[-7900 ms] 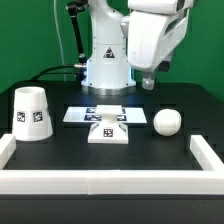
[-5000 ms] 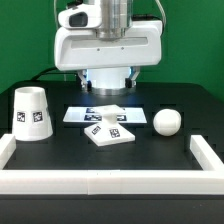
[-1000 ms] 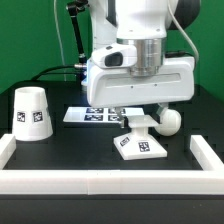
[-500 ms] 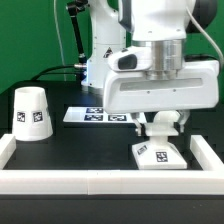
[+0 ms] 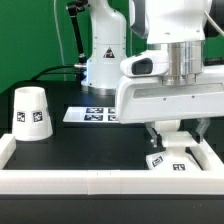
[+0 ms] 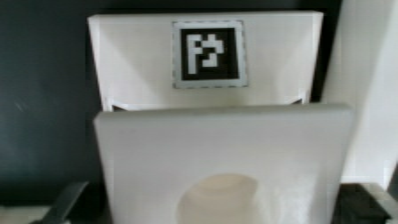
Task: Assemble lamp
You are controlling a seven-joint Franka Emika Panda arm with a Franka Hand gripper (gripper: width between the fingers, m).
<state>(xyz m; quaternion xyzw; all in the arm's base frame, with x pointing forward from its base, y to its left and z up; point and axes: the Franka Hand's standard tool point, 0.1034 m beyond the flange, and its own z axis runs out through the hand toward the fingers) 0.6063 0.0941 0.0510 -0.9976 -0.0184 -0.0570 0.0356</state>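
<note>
The white stepped lamp base [image 5: 171, 162] rests on the black table in the front corner on the exterior view's right, against the white rim. My gripper [image 5: 174, 140] stands over it, shut on its raised middle step. In the wrist view the base [image 6: 214, 125] fills the picture, its tag facing up and a round socket in the top step, between my dark fingers [image 6: 64, 203]; my gripper [image 6: 217, 206] straddles that step. The cup-like shade [image 5: 31, 113] stands upright at the exterior view's left. The bulb is partly hidden behind my gripper.
The marker board [image 5: 93, 114] lies flat at the table's middle back. A low white rim [image 5: 90, 181] runs along the front and both sides. The robot's own base [image 5: 105, 60] stands behind, with a green backdrop.
My gripper has moved the base from the table's middle toward the front and the exterior view's right, into the corner. The bulb has gone partly out of sight behind my gripper. The shade has not moved.
</note>
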